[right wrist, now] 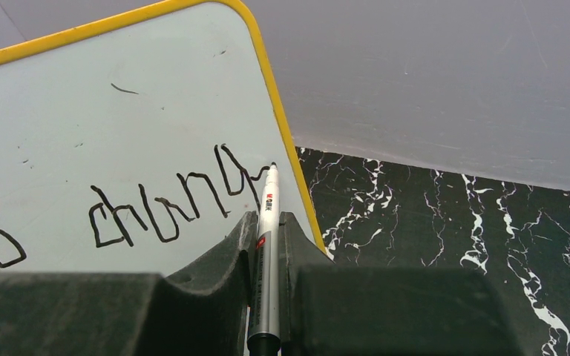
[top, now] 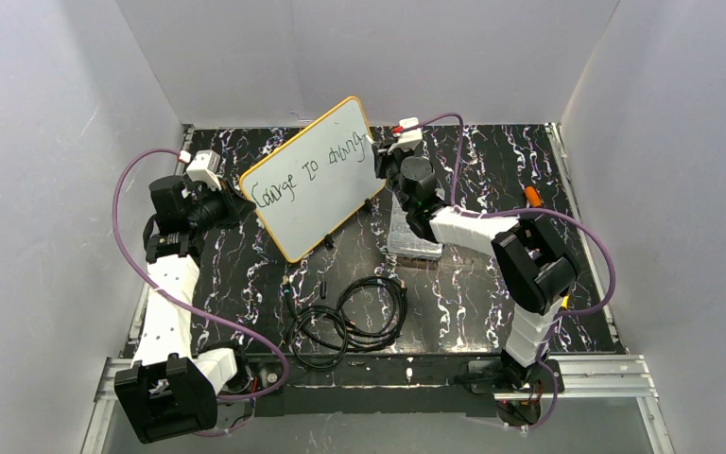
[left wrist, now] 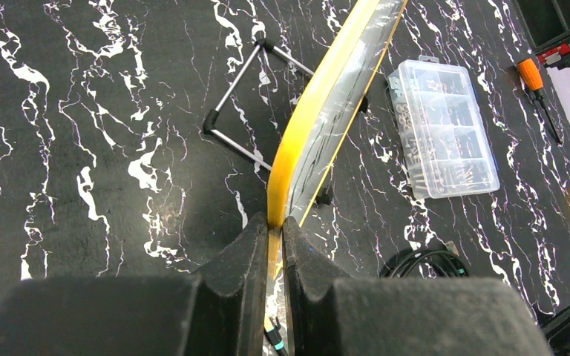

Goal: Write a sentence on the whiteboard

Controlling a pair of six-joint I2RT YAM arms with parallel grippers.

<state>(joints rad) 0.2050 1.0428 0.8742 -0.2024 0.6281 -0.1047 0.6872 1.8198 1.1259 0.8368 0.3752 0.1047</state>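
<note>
Silver marker (right wrist: 270, 189), clamped in the right end effector (right wrist: 267, 226), should stroke lightly; left end effector (left wrist: 275, 226) clamps whiteboard (left wrist: 319, 111) at its nine o'clock rim.

Thin dark handwritten lettering (right wrist: 159, 215) runs off the right-wrist view's left edge — the right arm (top: 463, 227) half-covers the clear compartmented box (top: 406, 246).

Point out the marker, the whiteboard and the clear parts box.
marker (right wrist: 266, 252): right wrist view, silver barrel.
whiteboard (top: 317, 213): top view, bare white face.
clear parts box (left wrist: 445, 130): left wrist view, lid middle.
</note>
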